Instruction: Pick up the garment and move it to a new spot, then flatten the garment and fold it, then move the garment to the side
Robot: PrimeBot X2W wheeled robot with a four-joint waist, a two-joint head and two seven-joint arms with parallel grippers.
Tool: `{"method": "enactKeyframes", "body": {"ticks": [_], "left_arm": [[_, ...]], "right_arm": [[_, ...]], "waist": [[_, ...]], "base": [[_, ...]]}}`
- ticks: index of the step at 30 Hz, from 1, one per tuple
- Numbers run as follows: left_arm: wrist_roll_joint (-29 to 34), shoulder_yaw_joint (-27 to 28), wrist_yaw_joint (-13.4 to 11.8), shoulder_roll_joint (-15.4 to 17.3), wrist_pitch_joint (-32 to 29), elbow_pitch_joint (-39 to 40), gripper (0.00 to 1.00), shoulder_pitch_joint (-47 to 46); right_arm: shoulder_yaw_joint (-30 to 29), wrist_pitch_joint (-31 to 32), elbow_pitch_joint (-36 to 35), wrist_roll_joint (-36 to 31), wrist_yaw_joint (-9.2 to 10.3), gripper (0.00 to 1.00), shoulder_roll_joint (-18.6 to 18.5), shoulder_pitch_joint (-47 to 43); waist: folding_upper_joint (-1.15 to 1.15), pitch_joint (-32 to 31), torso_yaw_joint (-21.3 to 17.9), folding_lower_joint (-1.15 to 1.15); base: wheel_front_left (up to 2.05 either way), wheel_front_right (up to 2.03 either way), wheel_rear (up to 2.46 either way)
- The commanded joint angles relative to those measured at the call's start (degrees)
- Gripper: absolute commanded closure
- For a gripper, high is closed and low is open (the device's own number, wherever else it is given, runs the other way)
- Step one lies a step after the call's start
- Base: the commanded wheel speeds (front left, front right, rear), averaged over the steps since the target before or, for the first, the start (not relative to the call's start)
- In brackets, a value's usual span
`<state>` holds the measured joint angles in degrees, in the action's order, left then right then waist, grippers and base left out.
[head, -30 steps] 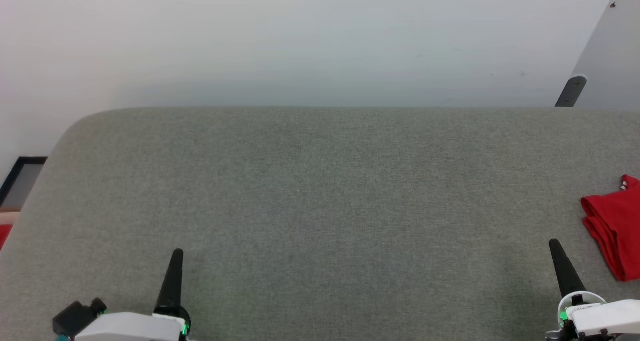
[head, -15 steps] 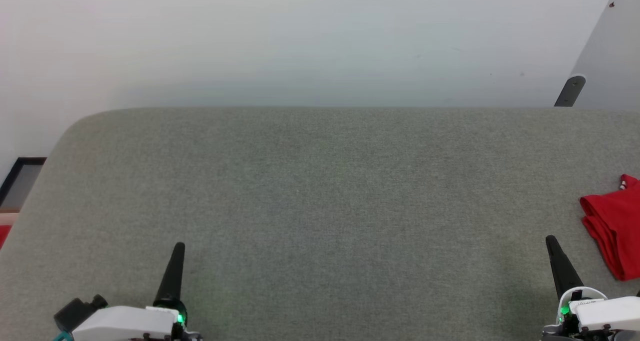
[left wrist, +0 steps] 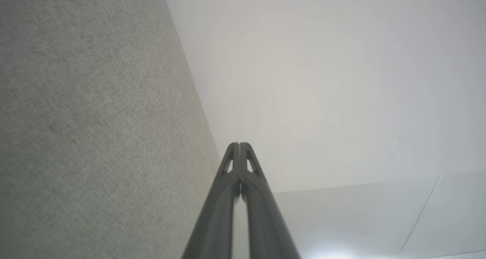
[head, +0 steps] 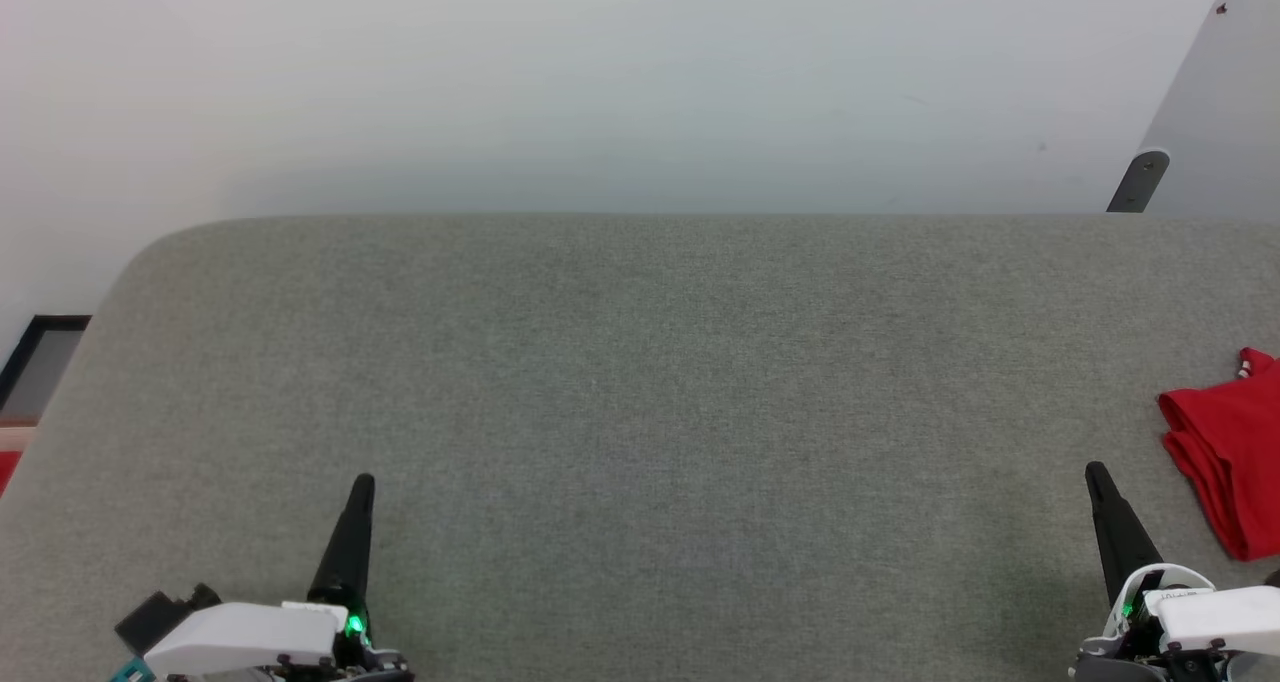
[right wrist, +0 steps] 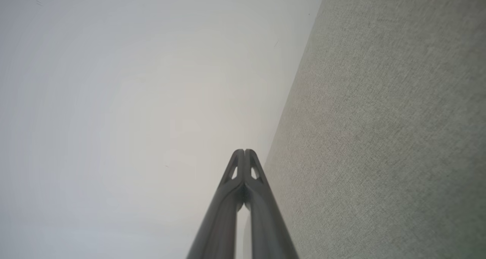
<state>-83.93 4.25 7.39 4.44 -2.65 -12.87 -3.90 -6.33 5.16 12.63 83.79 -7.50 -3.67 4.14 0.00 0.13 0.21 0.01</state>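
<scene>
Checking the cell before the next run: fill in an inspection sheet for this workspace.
Surface: grey fabric-covered table with a rounded far-left corner.
Job's things: the garment, red and gathered in folds, lies on the table's right side. It is cut off by the head view's edge and is not held.
Clutter: red cloth scrap beyond the table's left edge.
Grippers: left gripper and right gripper both have jaws shut and empty. They are over the table's near part, apart from the garment.
Cables: nothing seen.
Surroundings: pale wall; dark-framed panel at left; grey bracket at upper right.
</scene>
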Motion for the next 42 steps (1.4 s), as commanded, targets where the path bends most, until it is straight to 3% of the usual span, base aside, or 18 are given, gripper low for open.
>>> {"method": "enactKeyframes", "body": {"ticks": [1, 24, 42], "left_arm": [[-1.3, 0.2, 0.1, 0.1, -0.3, 0.0, 1.0, -0.9], [-9.9, 1.0, 0.2, -0.7, -3.0, -1.3, 1.0, -2.5], [-9.3, 1.3, 0.2, -0.8, -3.2, -1.3, 1.0, -2.6]], "right_arm": [[-0.2, 0.3, 0.0, 1.0, 0.01, 1.0, 0.0, 1.1], [-0.3, 1.5, 1.5, 8.8, 0.02, 1.0, 1.0, 2.6], [-0.3, 1.5, 1.5, 8.7, 0.02, 1.0, 0.9, 2.2]], "waist": [[0.0, 0.0, 0.0, 0.0], [0.0, 0.0, -0.2, -0.01], [0.0, 0.0, -0.2, -0.01]], "base": [[0.0, 0.0, 0.0], [0.0, 0.0, 0.0], [0.0, 0.0, 0.0]]}}
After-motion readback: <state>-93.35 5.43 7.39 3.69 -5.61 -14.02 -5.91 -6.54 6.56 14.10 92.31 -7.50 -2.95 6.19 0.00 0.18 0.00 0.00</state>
